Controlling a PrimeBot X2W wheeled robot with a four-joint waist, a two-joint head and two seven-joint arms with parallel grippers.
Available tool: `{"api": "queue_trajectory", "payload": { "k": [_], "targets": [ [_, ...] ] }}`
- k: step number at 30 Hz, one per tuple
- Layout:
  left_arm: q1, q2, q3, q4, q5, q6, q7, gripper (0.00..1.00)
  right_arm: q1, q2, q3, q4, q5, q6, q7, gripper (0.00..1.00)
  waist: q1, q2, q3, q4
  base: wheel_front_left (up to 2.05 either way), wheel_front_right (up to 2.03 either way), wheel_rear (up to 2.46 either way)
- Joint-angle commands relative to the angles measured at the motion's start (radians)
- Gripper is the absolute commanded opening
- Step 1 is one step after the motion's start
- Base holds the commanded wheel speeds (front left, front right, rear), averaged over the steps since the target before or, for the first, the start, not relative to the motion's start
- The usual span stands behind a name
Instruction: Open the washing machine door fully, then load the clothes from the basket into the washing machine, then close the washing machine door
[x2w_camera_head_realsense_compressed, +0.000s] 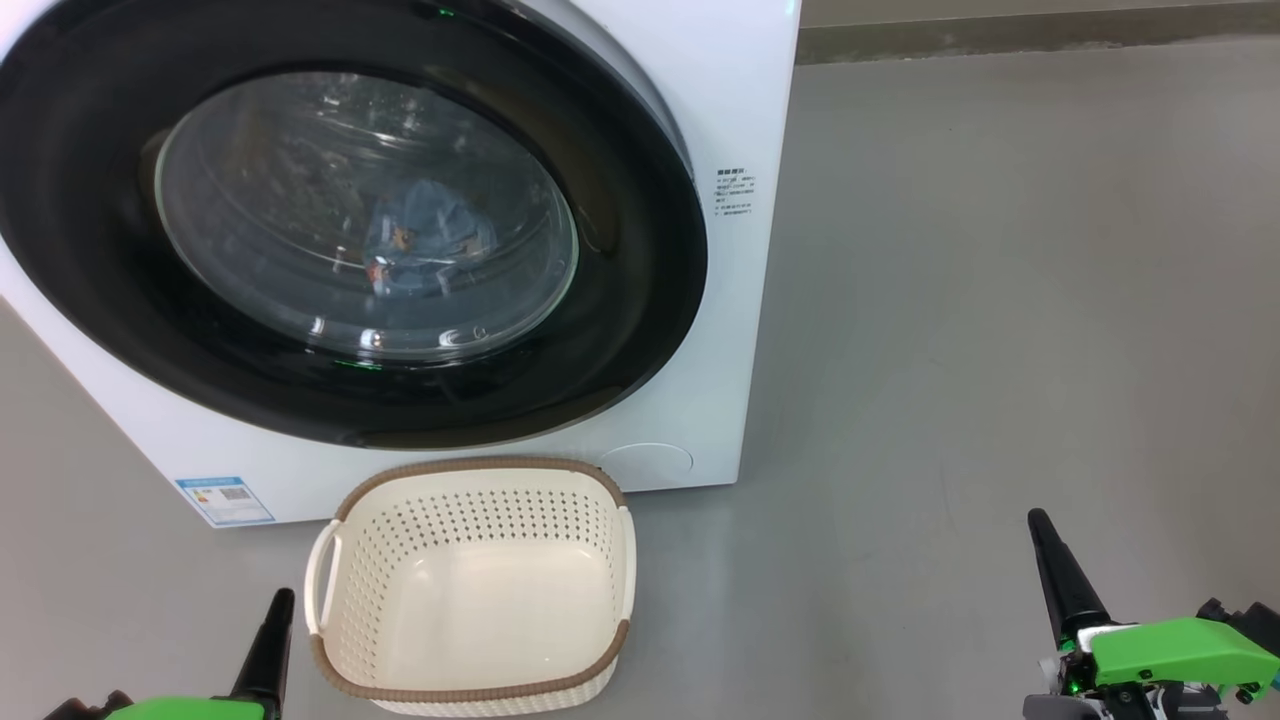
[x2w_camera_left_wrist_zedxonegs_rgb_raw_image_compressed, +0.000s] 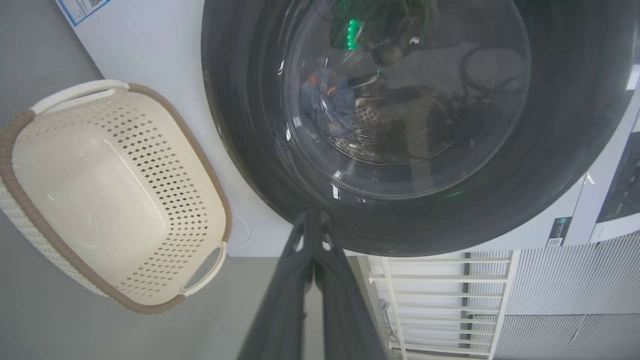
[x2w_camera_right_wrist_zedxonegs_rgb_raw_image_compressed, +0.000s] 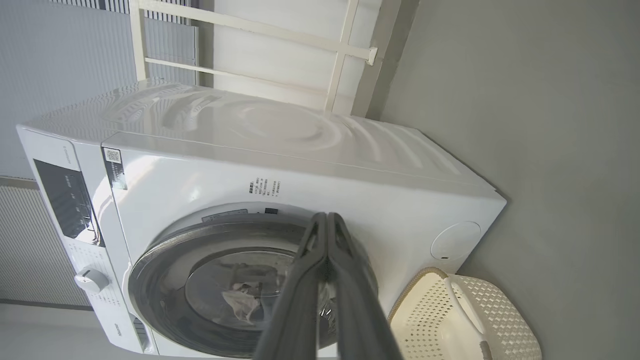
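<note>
Left pincer sits at the lower left of the head view, fingers pressed together and holding nothing. I note the right pincer at the lower right is likewise closed on nothing. The basket stands on the floor just right of the left pincer, its far rim close to the front of the washing machine. The washing machine door lies shut above the basket. The clothes rest in the drum behind the glass. Open floor runs right of the machine's corner, ahead of the right pincer, which stands well apart from basket and door.
</note>
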Motion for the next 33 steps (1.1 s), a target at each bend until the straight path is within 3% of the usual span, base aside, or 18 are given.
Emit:
{"api": "queue_trajectory", "payload": {
  "k": [1, 18, 33],
  "targets": [
    [-0.045, 0.011, 0.033, -0.031, -0.03, -0.002, 0.009, 0.0, -0.013, -0.001, 0.008, -0.035, 0.033, 0.002, 0.015, 0.0, -0.0001, 0.0, -0.002, 0.001, 0.0, 0.0, 0.0],
    [-0.064, 0.002, 0.049, -0.041, -0.202, -0.003, 0.059, 0.0, -0.013, 0.013, -0.021, -0.07, 0.193, 0.001, 0.065, 0.0, -0.0001, 0.0, -0.015, 0.012, 0.0, 0.0, 0.0],
    [-0.064, 0.002, 0.049, -0.042, -0.204, -0.003, 0.06, 0.0, -0.013, 0.013, -0.023, -0.071, 0.193, 0.001, 0.067, 0.0, -0.0001, 0.0, -0.015, 0.012, 0.0, 0.0, 0.0]
  ]
}}
